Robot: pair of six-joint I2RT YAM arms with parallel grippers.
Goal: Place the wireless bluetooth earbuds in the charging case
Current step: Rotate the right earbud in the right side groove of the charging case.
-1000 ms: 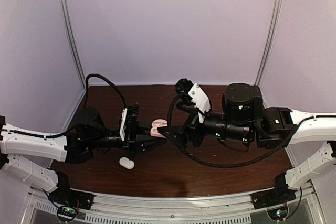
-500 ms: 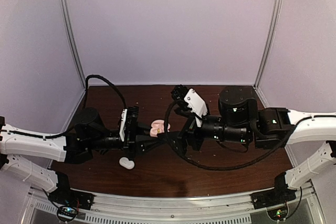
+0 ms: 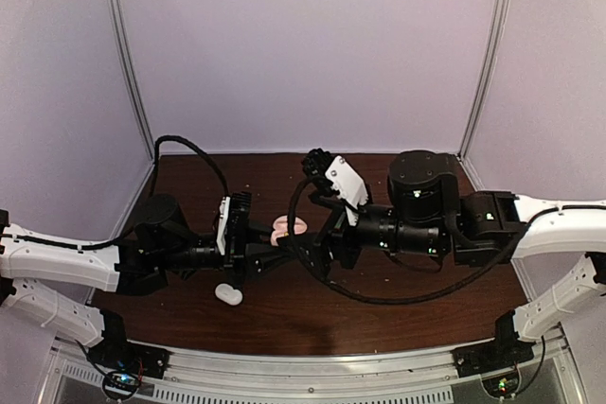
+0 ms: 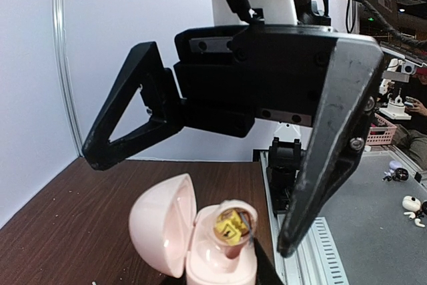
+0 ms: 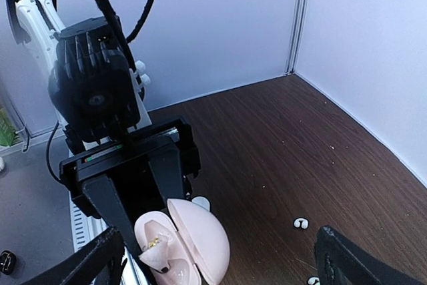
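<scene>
The pink charging case (image 4: 200, 261) stands with its lid (image 4: 160, 228) swung open to the back, and my left gripper (image 3: 275, 243) is shut on its base. A small pale piece with a yellow patch (image 4: 233, 228) sticks up from one socket. In the right wrist view the same case (image 5: 193, 245) sits between the left gripper's black fingers (image 5: 163, 171). My right gripper (image 5: 223, 268) is open, its fingers (image 4: 327, 138) spread wide over the case without touching it. Two tiny white earbuds (image 5: 301, 223) (image 5: 312, 280) lie on the brown table.
A white oval case (image 3: 227, 294) lies on the table (image 3: 398, 314) near the left gripper, toward the front. White booth walls (image 3: 303, 44) close the back and sides. A metal rail (image 3: 312, 366) runs along the front edge.
My right arm has moved slightly left, keeping its open gripper close to the pink case. The left gripper and the case have stayed still.
</scene>
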